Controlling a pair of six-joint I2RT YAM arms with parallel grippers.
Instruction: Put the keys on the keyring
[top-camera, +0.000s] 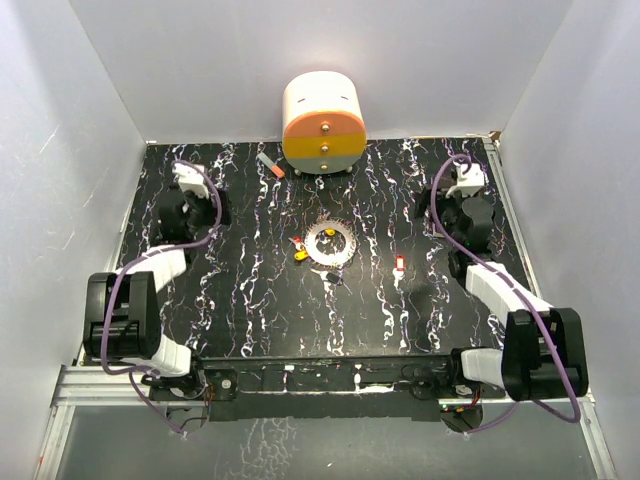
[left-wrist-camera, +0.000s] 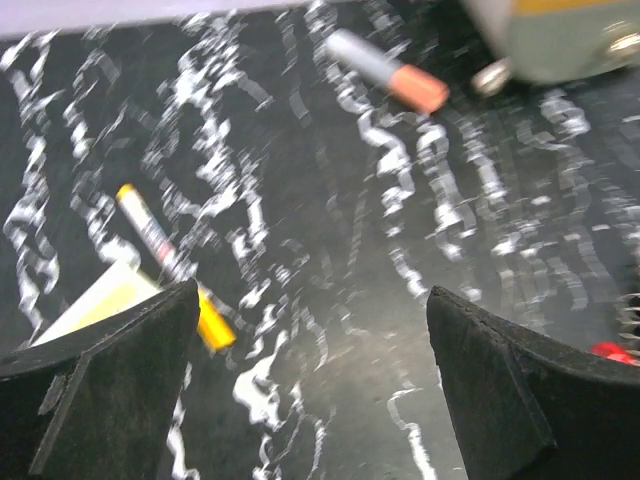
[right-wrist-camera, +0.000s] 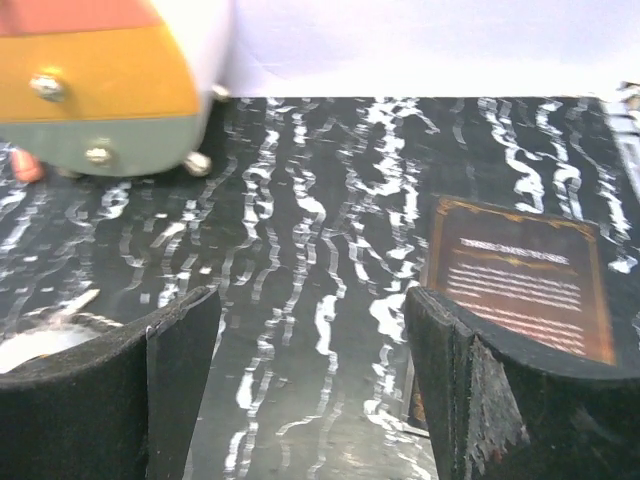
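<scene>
Midway between left gripper (left-wrist-camera: 310, 300) and right gripper (right-wrist-camera: 312, 300), nearer the arm bases: flat whitish-silver toothed keyring (top-camera: 329, 243) on black white-veined table (top-camera: 250, 320). Tiny red and yellow keys (top-camera: 299, 250) just beside it, left gripper's side; lone red key (top-camera: 399, 263) apart, toward right gripper. Arms folded, wrists nearly level. Fingers of both spread wide, empty.

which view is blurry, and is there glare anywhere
Left wrist: blurred, the marker pen and the white veins on the table smeared. Right wrist: sharper, but the drawer unit is soft and the card unreadable. Top external: sharp, evenly lit, no strong glare; the keyring reads bright.
</scene>
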